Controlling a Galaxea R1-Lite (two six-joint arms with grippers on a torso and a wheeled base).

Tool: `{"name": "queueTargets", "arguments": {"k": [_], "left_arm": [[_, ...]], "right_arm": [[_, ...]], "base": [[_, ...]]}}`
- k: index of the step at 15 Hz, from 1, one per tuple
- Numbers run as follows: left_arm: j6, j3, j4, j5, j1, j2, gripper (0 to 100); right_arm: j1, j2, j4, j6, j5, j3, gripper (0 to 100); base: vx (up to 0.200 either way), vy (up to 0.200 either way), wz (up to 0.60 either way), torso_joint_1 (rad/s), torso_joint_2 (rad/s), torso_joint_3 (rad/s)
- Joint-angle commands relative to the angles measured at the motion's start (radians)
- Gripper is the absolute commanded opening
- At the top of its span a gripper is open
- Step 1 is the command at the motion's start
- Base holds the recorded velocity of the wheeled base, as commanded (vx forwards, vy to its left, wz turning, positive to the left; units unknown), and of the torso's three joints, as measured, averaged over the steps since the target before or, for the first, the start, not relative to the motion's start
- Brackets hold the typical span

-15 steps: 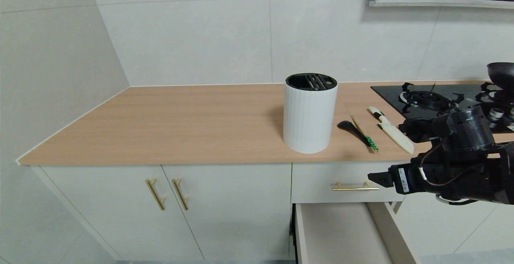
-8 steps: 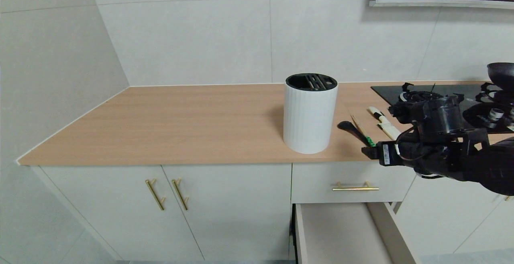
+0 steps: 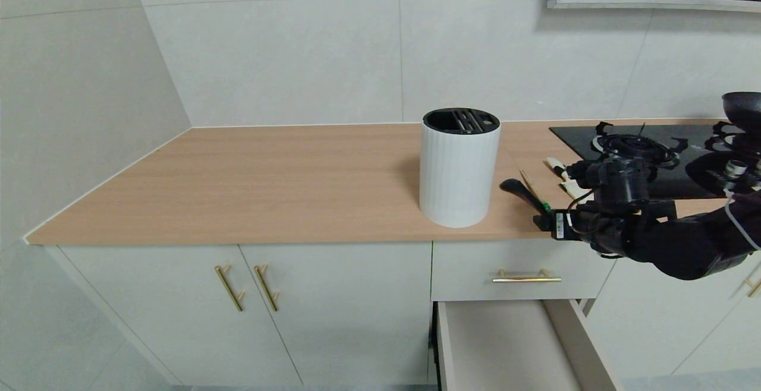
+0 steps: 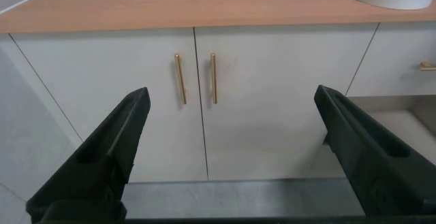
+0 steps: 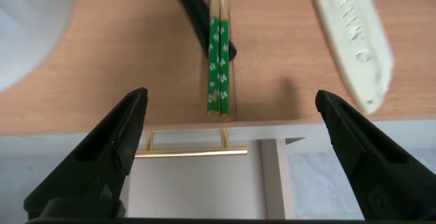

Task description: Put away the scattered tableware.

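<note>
— Where does the scattered tableware lie?

— On the light wooden countertop [image 3: 267, 183], to the right of the white ribbed cylindrical holder with a black slotted top [image 3: 459, 171]. A pair of bamboo chopsticks with green patterned ends [image 5: 219, 60] lies side by side, green ends toward the counter's front edge. A black plastic spoon [image 3: 516, 188] lies slanted, its handle touching them. A cream-white sheathed knife [image 5: 351, 40] lies apart, on the hob side.

— And the right gripper [image 5: 230, 101]?

— It hovers over the counter's front edge, above the chopsticks' green ends, fingers spread wide and holding nothing.

— The left gripper [image 4: 230, 94]?

— Low down, facing the white cabinet doors with brass handles [image 4: 197, 115], fingers likewise wide apart and empty.

— Anything below?

— A pale drawer [image 3: 505, 343] stands pulled open under the counter.
</note>
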Motion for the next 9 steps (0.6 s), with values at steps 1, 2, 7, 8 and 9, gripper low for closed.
{"name": "queueTargets", "arguments": {"k": [1, 2, 7, 8, 9], "left_arm": [[0.000, 0.000, 0.001, 0.000, 0.000, 0.001, 100], [0.000, 0.000, -0.001, 0.000, 0.000, 0.001, 100], [0.000, 0.000, 0.001, 0.000, 0.000, 0.001, 100], [0.000, 0.000, 0.001, 0.000, 0.000, 0.001, 100], [0.000, 0.000, -0.001, 0.000, 0.000, 0.001, 100]], "right_arm": [[-0.001, 0.016, 0.000, 0.002, 0.001, -0.005, 100], [0.001, 0.016, 0.000, 0.005, 0.001, -0.013, 100], [0.015, 0.046, -0.013, 0.049, 0.001, -0.033, 100], [0.016, 0.046, -0.016, 0.051, 0.001, -0.031, 100], [0.019, 0.049, -0.017, 0.054, 0.001, -0.036, 100]], "base": [[0.000, 0.000, 0.00, 0.000, 0.00, 0.000], [0.000, 0.000, 0.00, 0.000, 0.00, 0.000], [0.000, 0.000, 0.00, 0.000, 0.00, 0.000], [0.000, 0.000, 0.00, 0.000, 0.00, 0.000], [0.000, 0.000, 0.00, 0.000, 0.00, 0.000]]}}
